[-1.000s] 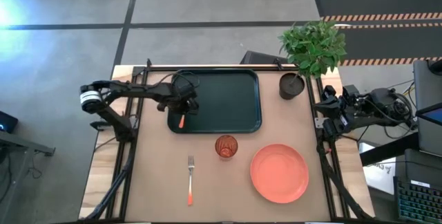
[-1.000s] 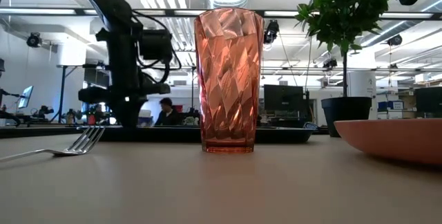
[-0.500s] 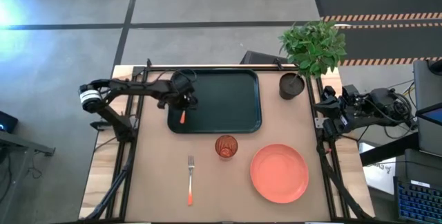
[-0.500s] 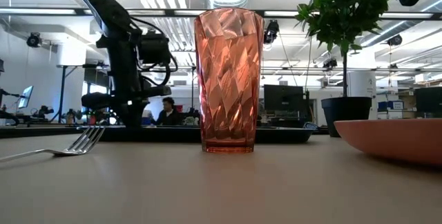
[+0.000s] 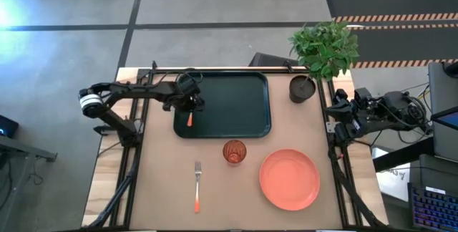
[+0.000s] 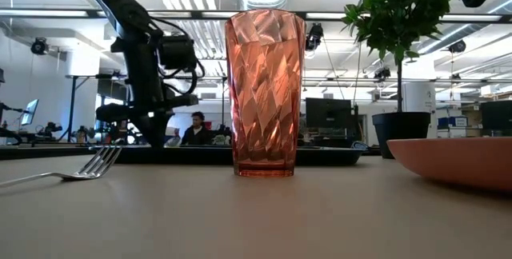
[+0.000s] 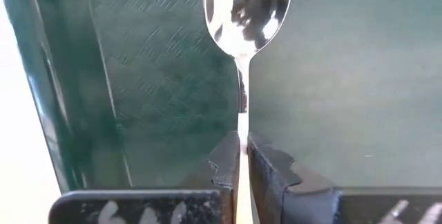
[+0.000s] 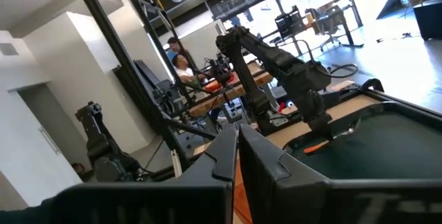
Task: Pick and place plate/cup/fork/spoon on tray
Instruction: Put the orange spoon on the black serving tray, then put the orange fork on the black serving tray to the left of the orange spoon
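My left gripper (image 5: 191,104) is shut on the spoon (image 7: 246,16) over the left part of the dark green tray (image 5: 240,114). The spoon's orange handle (image 5: 189,119) points toward the table's near edge. The red ribbed cup (image 5: 234,152) stands upright on the table just near the tray. The fork (image 5: 197,185) lies flat on the table near-left of the cup. The coral-orange plate (image 5: 289,180) lies flat on the table to the right of the cup. My right gripper (image 5: 336,121) waits shut at the table's right edge. My left gripper pinches the spoon's orange handle, just behind the silver stem, between its two fingers. The fingers come from above and lie across the spoon. The bowl (image 7: 248,6) is over the tray's floor; whether it touches the floor I cannot tell.
A dark plant pot (image 5: 301,89) with a leafy plant stands at the table's far right, beside the tray. Bare table lies along the near edge. People sit in the room behind the table (image 6: 196,129).
My left gripper has gone a little toward the table's far edge with the spoon, staying over the tray's left part. The spoon's orange handle has gone with it, away from the tray's near rim.
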Available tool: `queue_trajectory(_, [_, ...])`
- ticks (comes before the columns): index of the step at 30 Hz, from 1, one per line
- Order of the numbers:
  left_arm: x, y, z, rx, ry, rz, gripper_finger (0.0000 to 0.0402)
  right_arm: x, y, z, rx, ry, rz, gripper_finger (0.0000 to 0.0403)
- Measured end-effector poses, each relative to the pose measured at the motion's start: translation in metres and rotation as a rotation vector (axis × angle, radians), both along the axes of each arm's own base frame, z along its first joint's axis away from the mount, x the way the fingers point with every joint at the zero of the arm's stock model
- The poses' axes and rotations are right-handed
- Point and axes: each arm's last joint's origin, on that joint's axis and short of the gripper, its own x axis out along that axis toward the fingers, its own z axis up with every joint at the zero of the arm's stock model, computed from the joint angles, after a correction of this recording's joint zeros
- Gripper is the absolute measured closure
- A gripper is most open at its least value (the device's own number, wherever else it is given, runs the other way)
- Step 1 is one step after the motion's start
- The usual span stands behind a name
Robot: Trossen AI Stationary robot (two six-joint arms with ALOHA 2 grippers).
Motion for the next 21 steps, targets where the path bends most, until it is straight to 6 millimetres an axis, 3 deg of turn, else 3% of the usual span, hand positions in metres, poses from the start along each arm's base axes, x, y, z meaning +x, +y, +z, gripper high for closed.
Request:
queue_trajectory(11, [-0.004, -0.003, 0.013, 0.027, -0.044, -0.024, 0.0334, 0.0, 0.0, 0.0, 0.0, 0.0, 0.0, 0.0394])
queue_trajectory(15, [-0.003, -0.006, 0.017, -0.047, -0.105, -0.054, 0.0329, 0.0, 0.0, 0.0, 0.0, 0.002, 0.0, 0.0394])
queue_trajectory(18, [0.001, -0.017, 0.023, -0.089, -0.155, -0.067, 0.0329, 0.0, 0.0, 0.0, 0.0, 0.002, 0.0, 0.0394])
queue_trajectory(21, [0.006, -0.041, 0.031, -0.096, -0.161, -0.129, 0.033, 0.0, 0.0, 0.0, 0.0, 0.002, 0.0, 0.0394])
